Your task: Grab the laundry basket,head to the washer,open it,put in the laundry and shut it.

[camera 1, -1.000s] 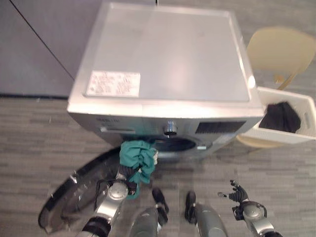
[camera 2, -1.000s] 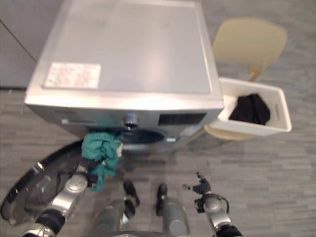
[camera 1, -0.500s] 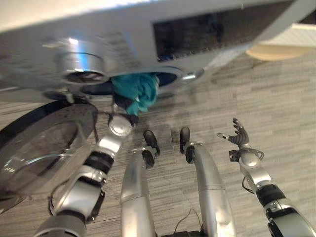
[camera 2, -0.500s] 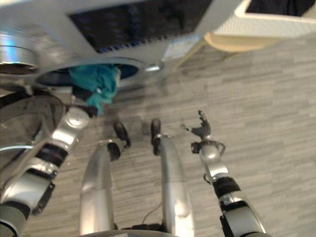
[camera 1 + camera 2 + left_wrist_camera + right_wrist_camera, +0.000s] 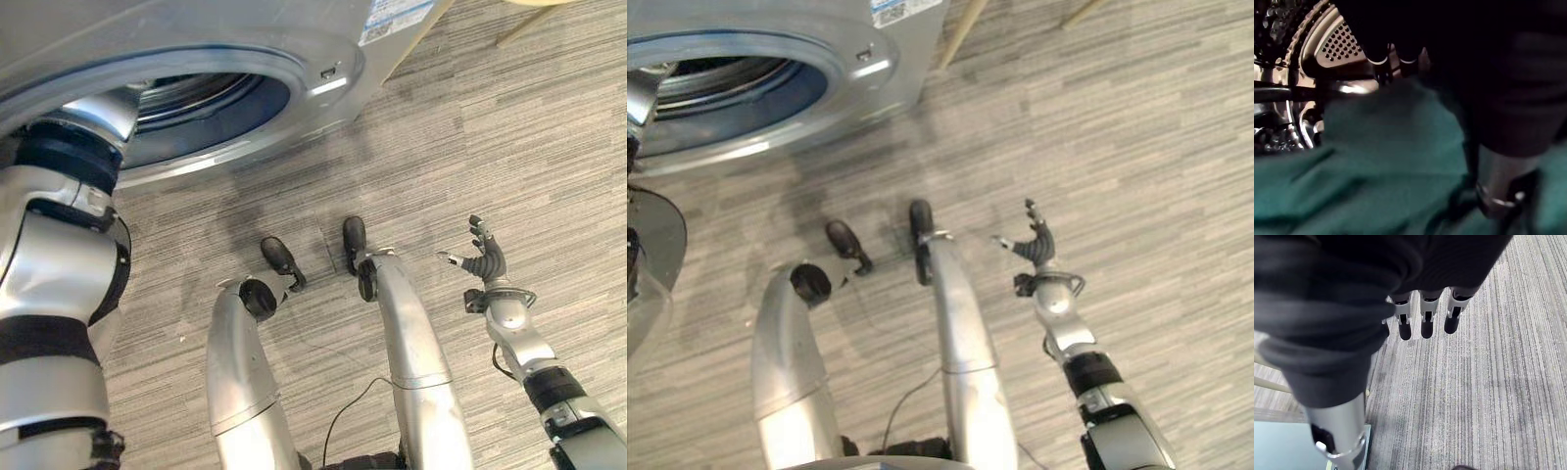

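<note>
The silver washer [image 5: 328, 54] stands with its round opening [image 5: 196, 98] uncovered, and my left arm reaches into it past the rim. Inside the perforated steel drum [image 5: 1337, 41], my left hand [image 5: 1491, 181] is opening over a bunched teal cloth [image 5: 1376, 161], which lies under the fingers and round the thumb. The washer's glass door [image 5: 642, 264] hangs open at the left. My right hand [image 5: 484, 261] hovers open over the floor to the right of the washer, fingers [image 5: 1422, 320] straight and holding nothing.
Grey plank floor [image 5: 509, 147] stretches in front of and to the right of the washer. Tan chair legs [image 5: 965, 29] stand just beyond the washer's right corner.
The camera has dropped low toward the washer's front. My left hand has carried the teal cloth from the opening's rim into the drum. The right hand keeps its open pose.
</note>
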